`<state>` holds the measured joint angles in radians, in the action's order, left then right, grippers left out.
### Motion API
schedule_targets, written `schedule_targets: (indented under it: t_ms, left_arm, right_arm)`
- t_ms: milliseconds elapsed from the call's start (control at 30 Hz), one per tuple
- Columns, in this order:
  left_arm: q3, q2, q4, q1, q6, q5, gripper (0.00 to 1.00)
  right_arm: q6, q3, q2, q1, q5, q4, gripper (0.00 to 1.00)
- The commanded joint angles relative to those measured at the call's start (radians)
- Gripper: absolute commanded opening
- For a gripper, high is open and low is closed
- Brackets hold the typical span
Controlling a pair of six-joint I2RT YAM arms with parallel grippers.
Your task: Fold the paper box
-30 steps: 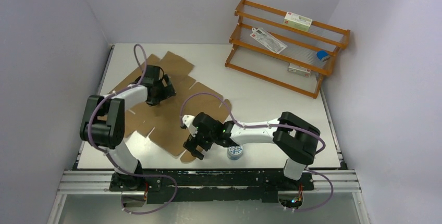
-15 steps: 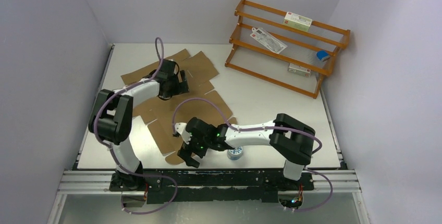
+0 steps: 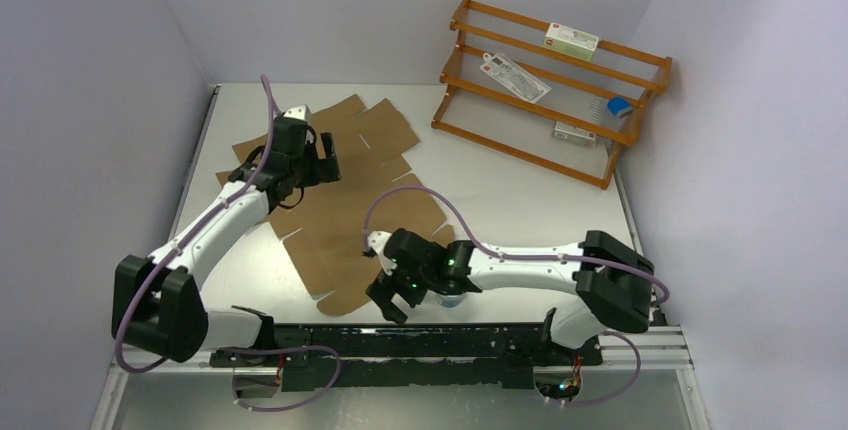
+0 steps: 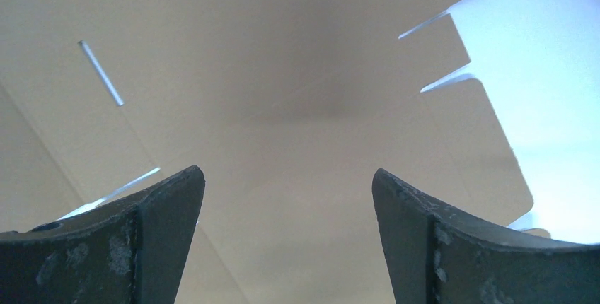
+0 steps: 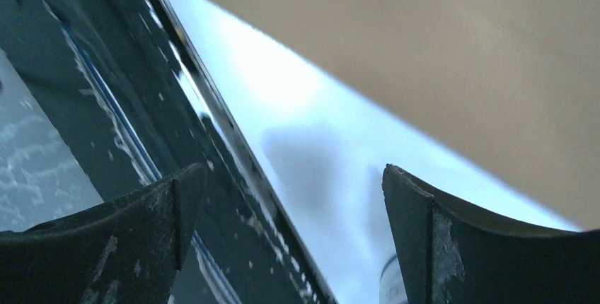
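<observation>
The paper box [image 3: 340, 220] lies flat and unfolded on the white table, a brown die-cut sheet with slits and rounded tabs. My left gripper [image 3: 322, 163] hovers over its far part, open and empty; in the left wrist view the gripper [image 4: 286, 177] has only the box's cardboard [image 4: 283, 71] beneath it. My right gripper [image 3: 386, 297] is open and empty at the table's front edge, just right of the box's front tab. In the right wrist view the gripper [image 5: 293, 173] is over bare table and the rail, with the box [image 5: 460, 49] at upper right.
A small round blue-and-white tin [image 3: 450, 297] sits by the right wrist, partly hidden by the arm, and also shows in the right wrist view [image 5: 391, 281]. An orange wooden rack [image 3: 540, 145] at back right holds white cartons [image 3: 571, 42]. A dark rail [image 3: 400, 335] runs along the front edge.
The left arm has risen and its gripper has moved up, still over the box. The box has shifted slightly. The right gripper has moved off the front tab toward the table's front edge.
</observation>
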<state>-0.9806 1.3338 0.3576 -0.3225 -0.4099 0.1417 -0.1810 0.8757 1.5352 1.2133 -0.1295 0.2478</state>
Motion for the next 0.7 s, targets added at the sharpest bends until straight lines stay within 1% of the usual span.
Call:
schedule_targets:
  t_ms: [0, 67, 200, 333, 467, 500, 567, 667]
  left_arm:
    - [0.034, -0.079, 0.040, -0.005, 0.072, 0.046, 0.94]
    - [0.033, -0.090, 0.039, -0.005, 0.081, 0.039, 0.94]
    - [0.029, -0.099, 0.042, -0.005, 0.089, 0.022, 0.94]
    - [0.035, -0.107, 0.054, -0.005, 0.092, 0.013, 0.94]
    - [0.050, -0.125, 0.070, -0.005, 0.098, 0.013, 0.95]
    - [0.056, -0.132, 0.074, -0.005, 0.100, 0.014, 0.95]
    - [0.066, -0.147, 0.076, -0.006, 0.104, 0.018, 0.95]
    - [0.079, -0.171, 0.074, -0.006, 0.109, 0.022, 0.95]
  right_arm:
    - [-0.171, -0.086, -0.088, 0.005, 0.047, 0.085, 1.00]
    - [-0.226, -0.115, -0.110, 0.005, 0.093, 0.108, 1.00]
    - [-0.313, -0.132, -0.127, -0.004, 0.302, 0.180, 1.00]
    - [-0.385, -0.151, -0.131, -0.056, 0.441, 0.242, 1.00]
    - [-0.409, -0.182, -0.183, -0.155, 0.468, 0.265, 1.00]
    - [-0.396, -0.172, -0.204, -0.158, 0.469, 0.265, 1.00]
    - [-0.331, -0.146, -0.252, -0.146, 0.404, 0.242, 1.00]
    - [-0.296, -0.107, -0.293, -0.099, 0.316, 0.231, 1.00]
